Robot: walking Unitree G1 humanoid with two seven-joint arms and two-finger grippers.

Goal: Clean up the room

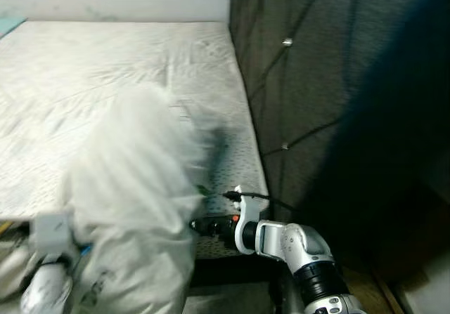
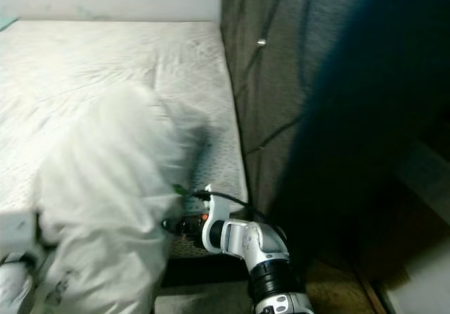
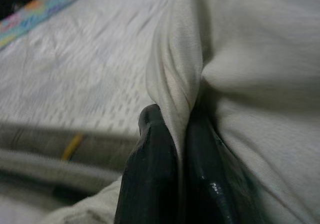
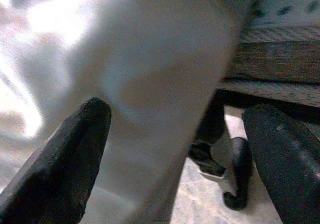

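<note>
- White pillow [image 1: 133, 208], blurred, hangs over the bed's [image 1: 105, 82] near edge, between both claws.
- Left claw [image 3: 172, 149] is pressed together, pinching a fold of the pillow.
- Right claw [image 4: 175, 149] is spread, its fingers [image 4: 65, 159] straddling the pillow, just beside the mattress edge and the dark headboard [image 1: 316, 82].

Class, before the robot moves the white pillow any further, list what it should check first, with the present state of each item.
1. Left end effector pinches a fold of the white pillow: ok.
2. Right end effector closed on the pillow: not ok, fingers spread apart with the pillow between them.
3. Pillow lifted off the mattress: cannot tell, blurred.
4. Head views sharp enough to judge the pillow's outline: not ok.
5. Dark object on the floor by the bed frame away from the pillow: cannot tell.
</note>
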